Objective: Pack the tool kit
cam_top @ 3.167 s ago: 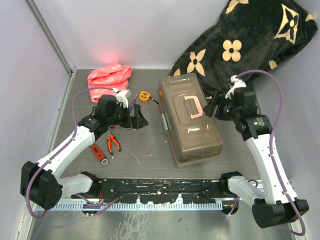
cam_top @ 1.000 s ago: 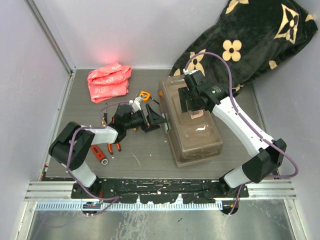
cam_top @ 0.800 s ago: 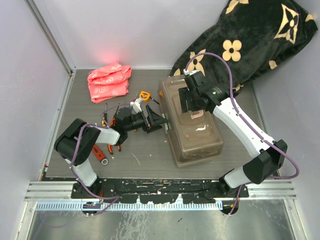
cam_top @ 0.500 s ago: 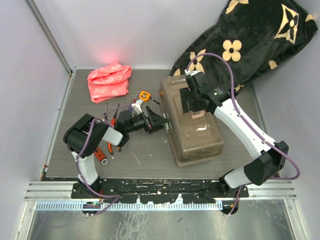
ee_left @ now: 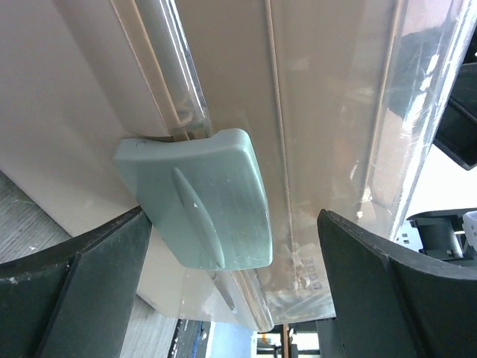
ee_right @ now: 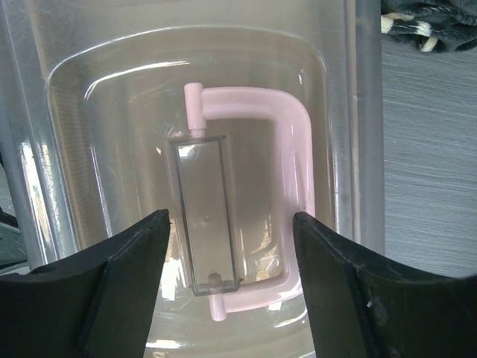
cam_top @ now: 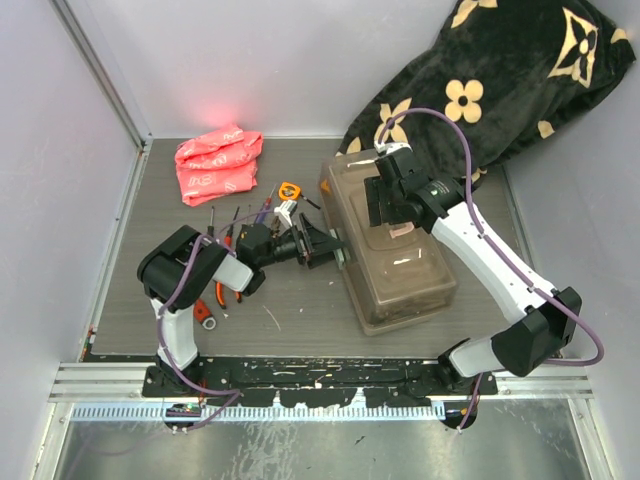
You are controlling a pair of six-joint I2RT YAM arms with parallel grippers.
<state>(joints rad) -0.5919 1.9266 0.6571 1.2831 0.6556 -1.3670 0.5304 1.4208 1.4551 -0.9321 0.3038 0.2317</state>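
Observation:
The brown translucent toolbox [cam_top: 410, 280] lies shut on the table, its pale pink handle [ee_right: 297, 171] folded flat on the lid. My right gripper [cam_top: 388, 212] hovers over the lid, open, its fingers [ee_right: 119, 291] straddling the handle [cam_top: 398, 228] without touching it. My left gripper [cam_top: 328, 247] is open at the box's left side, its jaws on either side of the grey-green latch [ee_left: 197, 198]. Orange pliers [cam_top: 226, 288], a red wrench [cam_top: 205, 312], screwdrivers [cam_top: 235, 218] and an orange tape measure [cam_top: 290, 190] lie on the table to the left.
A red plastic bag [cam_top: 218, 163] sits at the back left. The black flower-patterned blanket [cam_top: 490, 80] is heaped at the back right, just behind the toolbox. Grey walls close in the left, back and right sides.
My left gripper has pushed in closer to the latch while its arm folded up. The toolbox has shifted slightly right, and my right gripper has moved slightly left and down.

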